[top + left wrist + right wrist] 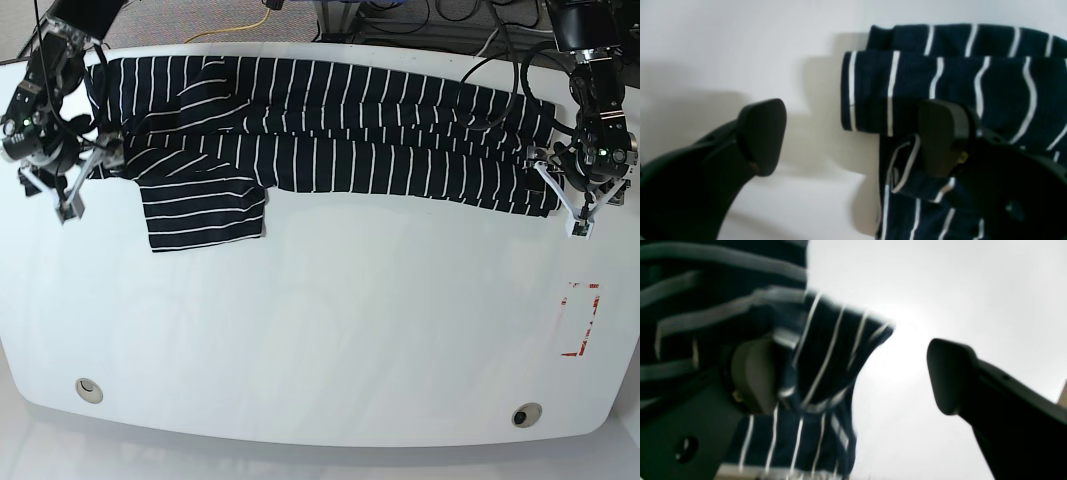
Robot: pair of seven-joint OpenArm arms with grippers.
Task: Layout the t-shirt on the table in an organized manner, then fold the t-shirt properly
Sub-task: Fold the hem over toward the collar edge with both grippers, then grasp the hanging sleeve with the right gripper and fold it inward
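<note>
Shirt: the dark navy, white-striped fabric t-shirt is lying folded lengthwise along the far edge of the glossy white table.
Left gripper: jaws spread apart, one finger over the hem end.
Right gripper: also gaping, straddling the sleeve end.
Advice: you are gripping both ends; pinch all layers evenly.

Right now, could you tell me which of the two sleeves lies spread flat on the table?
The sleeve near the right pincer; it juts out flat below the folded t-shirt.

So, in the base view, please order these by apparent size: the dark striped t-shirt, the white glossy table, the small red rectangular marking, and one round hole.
1. White glossy table
2. Dark striped fabric t-shirt
3. Small red rectangular marking
4. Round hole, smallest; the other round hole looks alike.
</note>
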